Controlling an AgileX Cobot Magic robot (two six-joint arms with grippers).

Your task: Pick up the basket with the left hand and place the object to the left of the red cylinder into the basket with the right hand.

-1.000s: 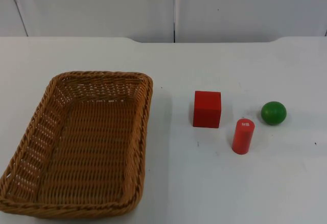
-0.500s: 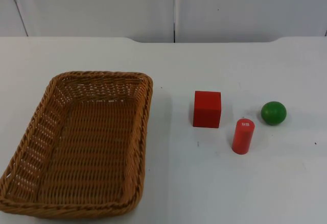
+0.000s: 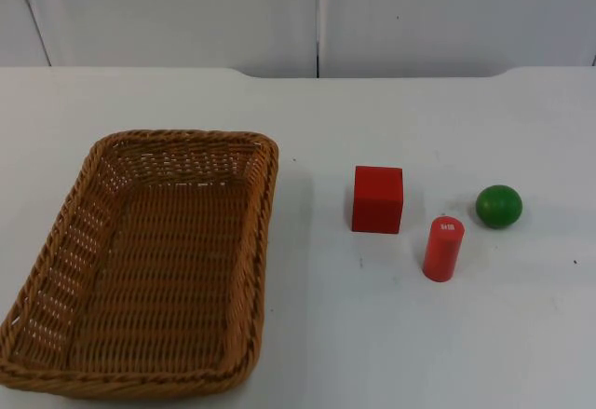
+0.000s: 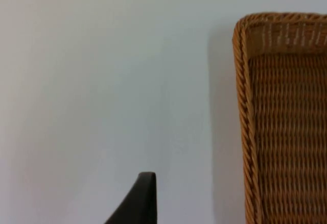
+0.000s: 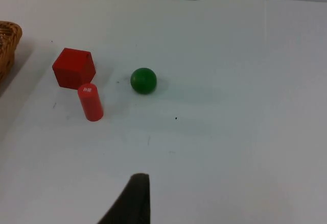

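Sitting on the flat top face of the red cylinder [image 3: 443, 249] is a small pale sticker with dark marks, too small to read. No other writing or label can be made out on anything.

One black fingertip of the left gripper [image 4: 137, 201] hangs above bare white table [image 3: 372, 334], just beside the basket [image 3: 140, 260] and apart from its rim; whether the jaws are open or shut cannot be told, and nothing is seen in its grasp. One black fingertip of the right gripper [image 5: 130, 198] hangs over bare table too, well apart from the three small objects, holding and touching nothing visible; its opening cannot be told either.

The basket is a shallow rectangular tray of brown woven wicker with rounded corners, a thick twisted rope-like rim and open lattice work in its side walls. It rests flat on the table on the left side, with nothing inside it.

The red cube [image 3: 378, 198], a smooth, matte block with sharp edges, stands on the table to the left of the red cylinder and slightly farther back, near it but not touching. The red cylinder stands upright, a smooth short rod. A green ball [image 3: 499, 206], smooth and slightly glossy, lies to the right of the cylinder, near it and apart. The grey partition wall [image 3: 186, 18] closes the table's far edge.
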